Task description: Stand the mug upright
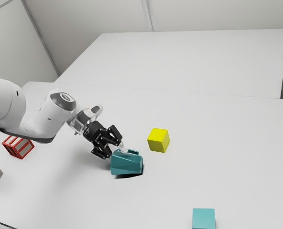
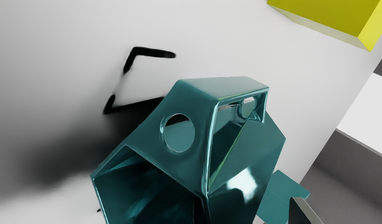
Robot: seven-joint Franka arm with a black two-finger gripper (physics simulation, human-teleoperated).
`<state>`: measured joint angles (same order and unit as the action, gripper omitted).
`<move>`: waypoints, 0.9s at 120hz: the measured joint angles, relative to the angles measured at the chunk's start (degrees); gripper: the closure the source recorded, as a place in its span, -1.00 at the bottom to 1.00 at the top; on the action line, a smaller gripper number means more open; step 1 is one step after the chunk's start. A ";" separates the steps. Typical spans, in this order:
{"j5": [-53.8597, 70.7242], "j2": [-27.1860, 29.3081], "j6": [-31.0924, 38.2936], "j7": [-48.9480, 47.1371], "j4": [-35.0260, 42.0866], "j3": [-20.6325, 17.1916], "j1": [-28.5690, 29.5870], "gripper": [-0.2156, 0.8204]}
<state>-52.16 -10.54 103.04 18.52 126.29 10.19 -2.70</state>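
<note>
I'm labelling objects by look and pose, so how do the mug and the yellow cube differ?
Color: the mug is glossy teal, while the yellow cube is bright yellow.
Form: the mug is hollow, with an open mouth and a round hole in one side; the yellow cube is a plain block.
Pose: the mug is tipped on its side, whereas the yellow cube sits flat on one face.
Shared: both have flat faces and straight edges.

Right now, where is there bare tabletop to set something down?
Bare tabletop stretches from the yellow cube toward the exterior view's right, also between it and the turquoise block. Crowded: around the tipped mug, with the pincer close by.
</note>
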 joint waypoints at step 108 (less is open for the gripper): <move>1.65 4.77 1.51 -6.52 -1.92 -4.54 -0.06 0.93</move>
<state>-50.51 -5.77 104.55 12.00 124.38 5.65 -2.76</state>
